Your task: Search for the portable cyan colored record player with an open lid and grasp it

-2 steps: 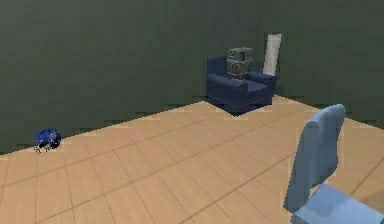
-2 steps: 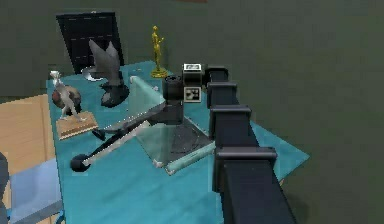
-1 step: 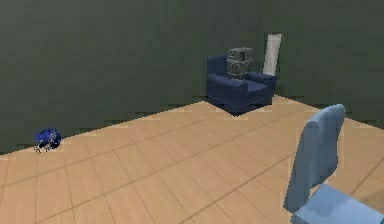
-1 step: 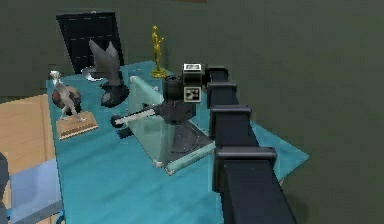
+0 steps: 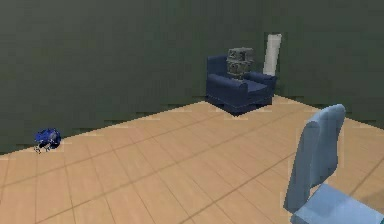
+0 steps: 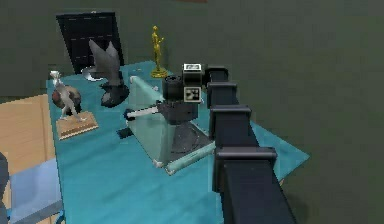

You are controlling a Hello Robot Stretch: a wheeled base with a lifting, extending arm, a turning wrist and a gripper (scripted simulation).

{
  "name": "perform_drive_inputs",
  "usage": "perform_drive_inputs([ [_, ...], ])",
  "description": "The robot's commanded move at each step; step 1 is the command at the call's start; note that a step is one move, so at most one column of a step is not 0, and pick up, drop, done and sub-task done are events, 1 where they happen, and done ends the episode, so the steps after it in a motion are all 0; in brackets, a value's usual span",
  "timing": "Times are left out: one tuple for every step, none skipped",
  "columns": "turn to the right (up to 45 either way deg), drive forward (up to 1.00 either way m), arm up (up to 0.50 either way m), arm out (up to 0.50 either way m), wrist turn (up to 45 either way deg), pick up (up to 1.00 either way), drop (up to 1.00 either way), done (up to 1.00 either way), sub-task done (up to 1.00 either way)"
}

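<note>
Currently the arm is reaching out over a teal table in the arm side view. Its fingers are sitting right at the pale cyan record player, which is lying near the table's middle with its lid tilted up. Can't tell whether the fingers are grasping anything, since the player is resting on the surface right behind them.

A white marker square is showing at the arm's far end. Also standing on the table:
- a gold statuette at the far edge
- a dark flat panel at the far left corner
- a dark sculpture just in front of the panel
- a small figure on a wooden base toward the left edge

A dark green wall is running behind the table.

In the forward view, a wood plank floor is running up to the same green wall. A blue armchair is sitting against it, with a grey boxy thing on the seat and a white upright thing just beside. A small blue object is lying on the floor near the wall, left side. A pale blue chair is standing close at the right edge.
</note>
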Motion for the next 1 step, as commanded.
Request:
perform_drive_inputs([
  [0.0,0.00,-0.22,0.00,0.0,0.00,0.00,0.00,0.00],
])
